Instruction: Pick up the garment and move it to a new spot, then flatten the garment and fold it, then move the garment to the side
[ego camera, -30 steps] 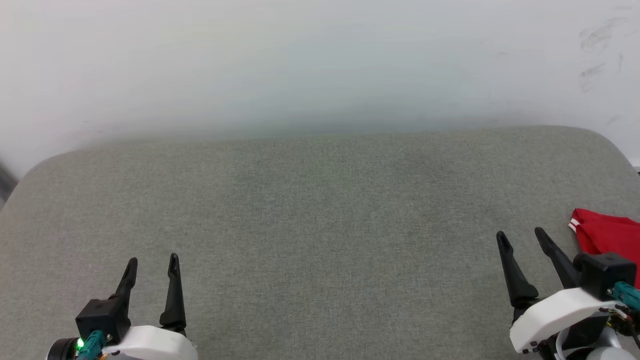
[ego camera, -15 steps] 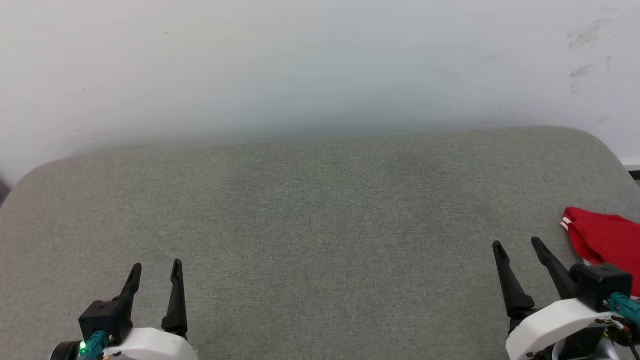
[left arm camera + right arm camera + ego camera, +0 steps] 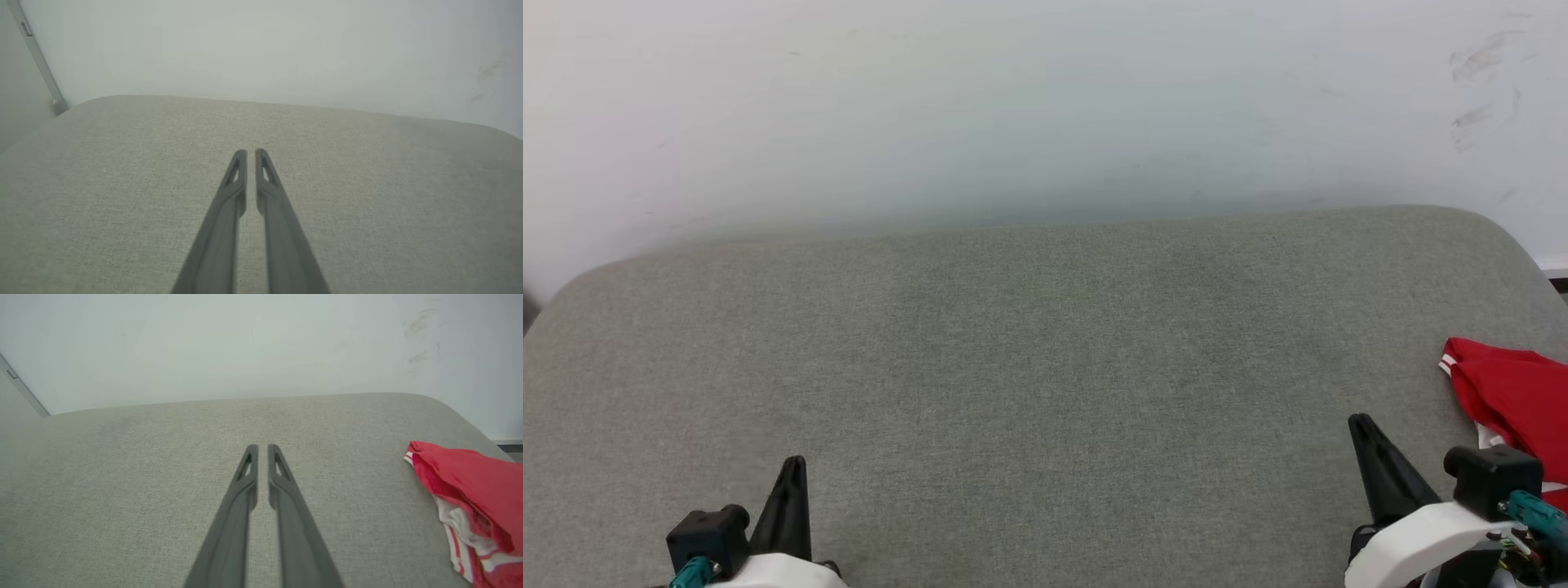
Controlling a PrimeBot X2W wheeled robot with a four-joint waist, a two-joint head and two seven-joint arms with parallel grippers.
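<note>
Garment (image 3: pixel 461 477) bunched at 3 o'clock edge of grey padded surface (image 3: pixel 1045 343). Left gripper (image 3: pixel 251 152), right gripper (image 3: pixel 262 447): fingers nearly closed, empty. Advice: open right fingers, reach toward 3 o'clock, pinch thick fold.

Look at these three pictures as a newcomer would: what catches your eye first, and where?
The bright red garment, bunched at the right edge of the grey cushion, stands out at once. Next come the left gripper and right gripper at the head view's lower corners, dark fingers close together, holding nothing.
</note>
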